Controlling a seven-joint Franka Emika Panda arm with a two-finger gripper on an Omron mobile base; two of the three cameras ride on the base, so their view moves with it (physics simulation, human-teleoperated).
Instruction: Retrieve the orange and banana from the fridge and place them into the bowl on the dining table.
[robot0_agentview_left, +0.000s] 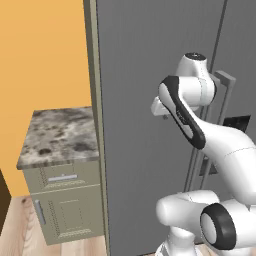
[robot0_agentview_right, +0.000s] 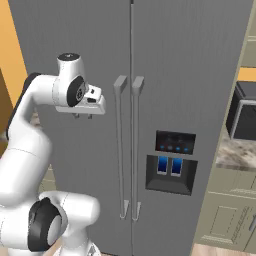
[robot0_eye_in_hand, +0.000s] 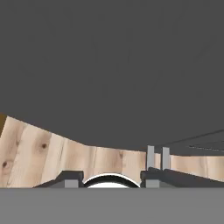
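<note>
My claw: my gripper (robot0_agentview_right: 82, 116) sits at the left-middle of the right base view, on the end of my arm, with its small fingers pointing down. It is in front of the left door and holds nothing. The fingers are spread, with a wide gap between them.

Claw's own look: in the hand view the dark finger tips (robot0_eye_in_hand: 72, 180) rise at the bottom edge. Above them is wooden floor (robot0_eye_in_hand: 35, 148), and over that a wide grey face which I take for the door.

Fridge: the fridge (robot0_agentview_right: 190, 65) fills the centre of the right base view, both doors closed. Its two bar handles (robot0_agentview_right: 119, 145) run down the middle, just right of my claw but not touching it. The dispenser panel (robot0_agentview_right: 172, 162) with blue lights is at the lower right.

Orange and banana: I judge they are behind the closed doors.

Side things: a low cabinet with stone top (robot0_agentview_left: 60, 135) stands at the lower left of the left base view, beside the fridge wall.

Step in hand: the very beginning, I think; reaching for a door handle, nothing taken out yet.

Next move: I should bring the claw sideways to a handle, put the fingers around the bar, close, and pull the door along its arc.
</note>
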